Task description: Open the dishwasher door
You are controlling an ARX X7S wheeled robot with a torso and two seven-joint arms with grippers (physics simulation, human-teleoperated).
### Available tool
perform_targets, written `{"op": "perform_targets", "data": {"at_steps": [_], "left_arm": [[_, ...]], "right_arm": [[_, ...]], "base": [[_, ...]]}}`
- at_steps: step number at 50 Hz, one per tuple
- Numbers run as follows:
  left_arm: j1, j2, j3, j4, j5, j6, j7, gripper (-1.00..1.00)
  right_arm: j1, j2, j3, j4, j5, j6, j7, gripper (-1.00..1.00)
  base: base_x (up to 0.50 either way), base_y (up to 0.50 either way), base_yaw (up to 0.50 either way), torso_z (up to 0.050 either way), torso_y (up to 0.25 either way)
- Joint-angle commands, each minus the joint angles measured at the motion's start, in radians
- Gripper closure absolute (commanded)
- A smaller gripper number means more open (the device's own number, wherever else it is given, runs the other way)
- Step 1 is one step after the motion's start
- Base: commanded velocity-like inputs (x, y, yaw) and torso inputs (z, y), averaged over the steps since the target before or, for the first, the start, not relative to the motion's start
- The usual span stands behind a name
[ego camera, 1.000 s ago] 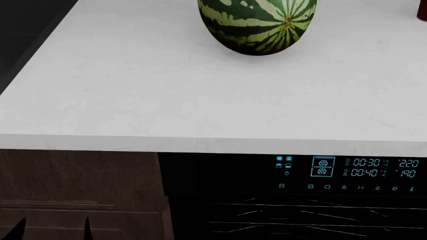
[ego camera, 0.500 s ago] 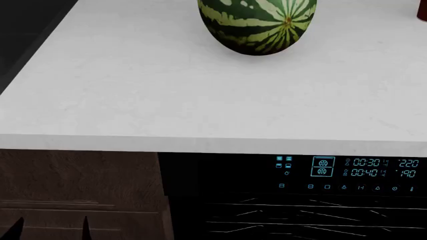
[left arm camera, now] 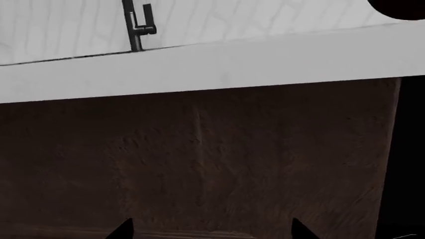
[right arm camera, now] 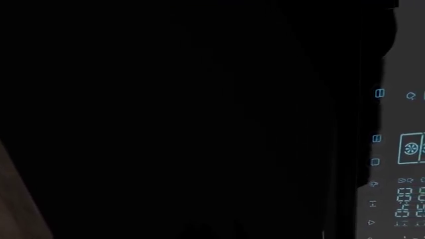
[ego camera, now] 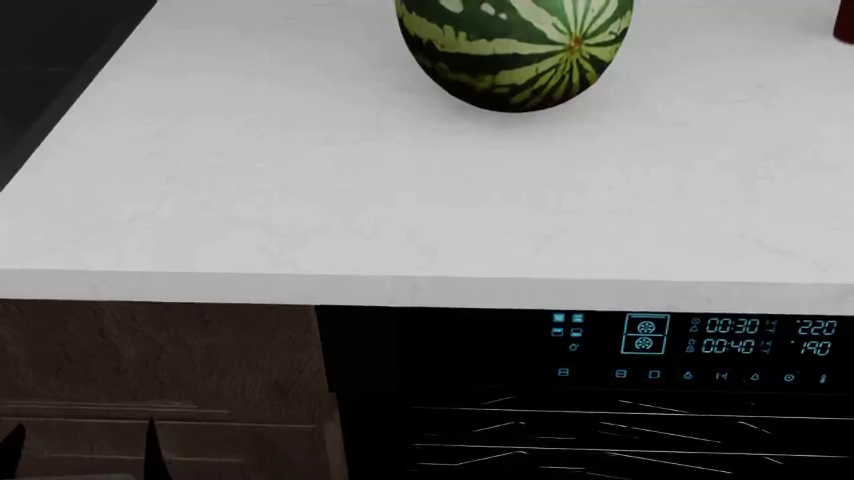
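The dishwasher door (ego camera: 534, 440) is a glossy black front under the counter, right of centre, below a control strip (ego camera: 694, 345) with cyan digits. Its silver bar handle does not show clearly. My left gripper (ego camera: 80, 448) is open and empty at the bottom left, in front of the brown cabinet door (ego camera: 160, 360). In the left wrist view its fingertips (left arm camera: 123, 230) stand wide apart, facing that cabinet (left arm camera: 199, 164). The right wrist view is filled by the black door (right arm camera: 199, 119), with the control strip (right arm camera: 405, 164) at one edge. My right gripper (right arm camera: 214, 228) is only a faint dark outline.
A white countertop (ego camera: 334, 180) overhangs the fronts, and a striped watermelon (ego camera: 514, 45) rests on it at the back. A black faucet (left arm camera: 138, 25) shows beyond the counter edge (left arm camera: 212, 69) in the left wrist view.
My left gripper's fingertips have shifted a little to the left in the head view. The dishwasher door and the watermelon have not moved.
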Motion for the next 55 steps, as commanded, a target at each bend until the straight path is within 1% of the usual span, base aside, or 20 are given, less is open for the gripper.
{"op": "perform_targets", "data": {"at_steps": [1,7,19,29,34,40,47,50,53,55], "left_arm": [[0.006,0.000,-0.017,0.016,-0.031,0.021,0.023,-1.00],[0.007,-0.001,-0.014,0.016,-0.030,0.023,0.022,-1.00],[0.003,-0.008,-0.018,0.025,-0.035,0.016,0.014,-1.00],[0.005,-0.011,-0.019,0.030,-0.037,0.018,0.007,-1.00],[0.008,-0.013,-0.019,0.035,-0.037,0.018,0.006,-1.00],[0.007,-0.013,-0.015,0.033,-0.036,0.018,0.004,-1.00],[0.008,-0.015,-0.014,0.034,-0.038,0.020,0.002,-1.00],[0.008,-0.016,-0.014,0.035,-0.039,0.020,0.001,-1.00],[0.009,-0.017,-0.014,0.036,-0.039,0.020,-0.001,-1.00],[0.009,-0.017,-0.014,0.037,-0.040,0.020,0.000,-1.00]], "right_arm": [[-0.061,-0.046,-0.042,0.090,0.164,-0.062,-0.082,1.00],[-0.076,-0.050,-0.045,0.112,0.171,-0.069,-0.078,1.00],[-0.109,-0.074,-0.052,0.224,0.198,-0.116,-0.060,1.00],[-0.115,-0.112,-0.056,0.374,0.231,-0.192,-0.053,1.00],[-0.081,-0.167,-0.062,0.560,0.249,-0.285,-0.046,1.00],[-0.070,-0.189,-0.064,0.632,0.257,-0.318,-0.043,1.00],[-0.051,-0.233,-0.074,0.778,0.264,-0.387,-0.039,1.00],[-0.036,-0.260,-0.079,0.872,0.267,-0.433,-0.036,1.00],[-0.005,-0.309,-0.087,1.037,0.271,-0.514,-0.023,1.00],[0.000,-0.320,-0.091,1.070,0.274,-0.529,-0.021,1.00]], "base": [[0.00,0.00,0.00,0.000,0.000],[0.00,0.00,0.00,0.000,0.000],[0.00,0.00,0.00,-0.002,0.000],[0.00,0.00,0.00,-0.003,0.000],[0.00,0.00,0.00,-0.004,0.000],[0.01,0.00,0.00,-0.004,0.000],[0.01,0.00,0.00,-0.006,0.000],[0.01,0.00,0.00,-0.004,0.000],[0.01,0.00,0.00,-0.008,0.000],[0.01,0.00,0.00,-0.006,0.000]]}}
